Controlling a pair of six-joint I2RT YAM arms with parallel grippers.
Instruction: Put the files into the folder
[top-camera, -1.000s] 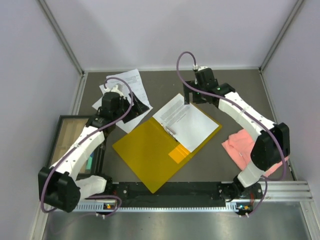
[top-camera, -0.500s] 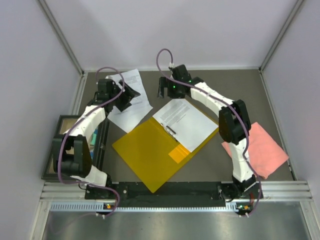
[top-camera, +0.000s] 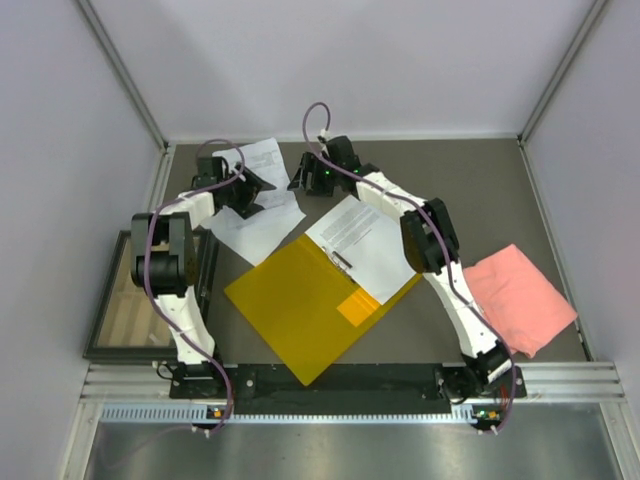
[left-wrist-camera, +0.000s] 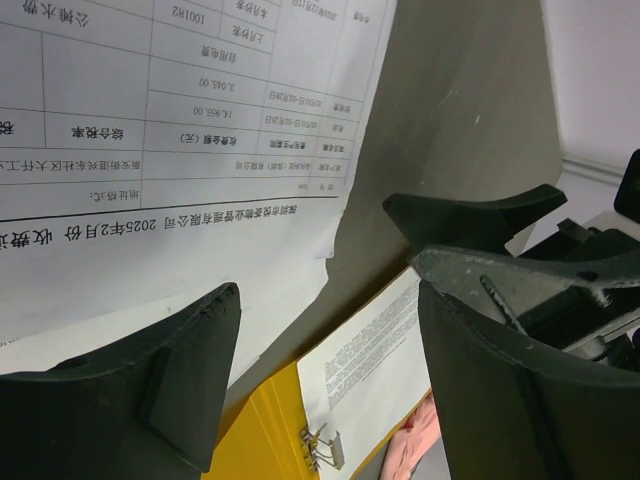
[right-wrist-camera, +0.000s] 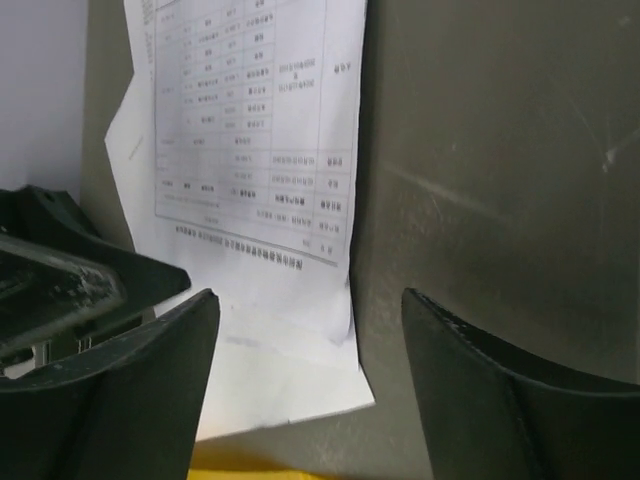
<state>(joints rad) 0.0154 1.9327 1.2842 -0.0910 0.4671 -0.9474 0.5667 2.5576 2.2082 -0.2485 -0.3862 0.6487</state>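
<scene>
Dark grey table (top-camera: 480, 190) with open yellow folder (top-camera: 290, 300), loose files (top-camera: 262, 228), pink cloth (top-camera: 520, 295)

One orange-yellow folder (top-camera: 295, 305) lies open on the bench (top-camera: 470, 190), and it carries one metal clip (top-camera: 342, 262). One printed sheet (top-camera: 372, 245) lies on the folder. At least two more loose sheets (top-camera: 258, 222) overlap at the far left. Whether others hide beneath them cannot be told. There is one pink cloth (top-camera: 520, 300) and one dark-framed tray (top-camera: 120, 310). Two arms carry one tool each: the left tool (top-camera: 258, 185) and the right tool (top-camera: 297, 182).
</scene>
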